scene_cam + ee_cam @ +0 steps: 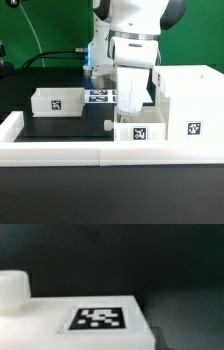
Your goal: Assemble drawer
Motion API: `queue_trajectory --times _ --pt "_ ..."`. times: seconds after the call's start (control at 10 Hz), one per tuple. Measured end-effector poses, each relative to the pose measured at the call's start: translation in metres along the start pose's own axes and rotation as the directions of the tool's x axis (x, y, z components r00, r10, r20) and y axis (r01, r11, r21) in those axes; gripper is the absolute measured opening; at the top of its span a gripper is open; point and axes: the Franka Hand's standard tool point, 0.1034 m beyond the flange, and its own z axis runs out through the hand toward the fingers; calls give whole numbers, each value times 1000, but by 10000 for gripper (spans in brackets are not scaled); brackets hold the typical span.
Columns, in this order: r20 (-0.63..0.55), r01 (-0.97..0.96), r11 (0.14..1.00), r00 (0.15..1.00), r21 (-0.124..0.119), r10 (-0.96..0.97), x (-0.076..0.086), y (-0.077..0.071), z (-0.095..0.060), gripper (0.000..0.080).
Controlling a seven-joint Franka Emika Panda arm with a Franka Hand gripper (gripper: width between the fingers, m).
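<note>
The tall white cabinet shell [188,95] stands at the exterior view's right, with a tag on its front. One small open-top tray [56,101] with a tag sits at the left on the black mat. The second tray [140,130] sits at the left side of the shell, tag facing the camera. My gripper [131,104] hangs directly over this second tray, its fingertips below the rim. Its fingers are too blurred to show the gap. The wrist view shows a white tagged surface [100,318] close up with a white knob [12,287] beside it. No fingers show there.
The marker board [100,96] lies flat behind the gripper. The long low white border wall [90,150] runs along the front and up the left side [10,125]. A small white knob sticks out at the left side of the second tray.
</note>
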Motion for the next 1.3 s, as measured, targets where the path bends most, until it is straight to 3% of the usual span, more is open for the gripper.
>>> queue_trajectory --times 1.3 --pt "1 34 999 999 12 -34 13 -3 0 44"
